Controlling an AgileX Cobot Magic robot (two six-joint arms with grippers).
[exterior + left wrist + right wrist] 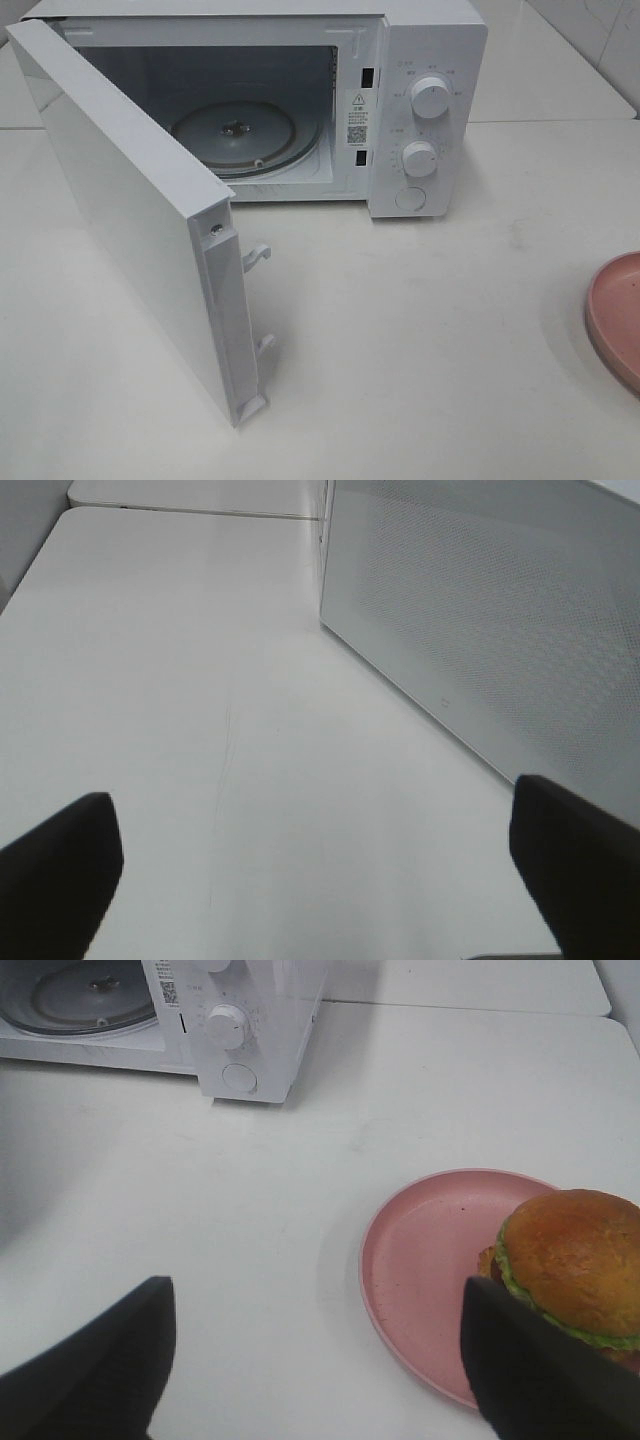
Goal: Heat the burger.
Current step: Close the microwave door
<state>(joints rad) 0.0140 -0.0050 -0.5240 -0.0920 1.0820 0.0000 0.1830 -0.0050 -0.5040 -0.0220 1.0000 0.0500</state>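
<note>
We note the burger [570,1260] sitting on the pink plate [420,1260], off-centre toward the plate's side away from the microwave [420,60]; in the right wrist view it lies just ahead of the right gripper [315,1360], offset toward one finger, jaws apart and empty. The burger is round, so no long axis constrains the approach, and we judge the right arm much nearer, since the left gripper [315,865], jaws wide and empty, hovers beside the open microwave door [130,200]. Count: one burger, one plate, one microwave with an empty turntable [235,135], two knobs.
</note>
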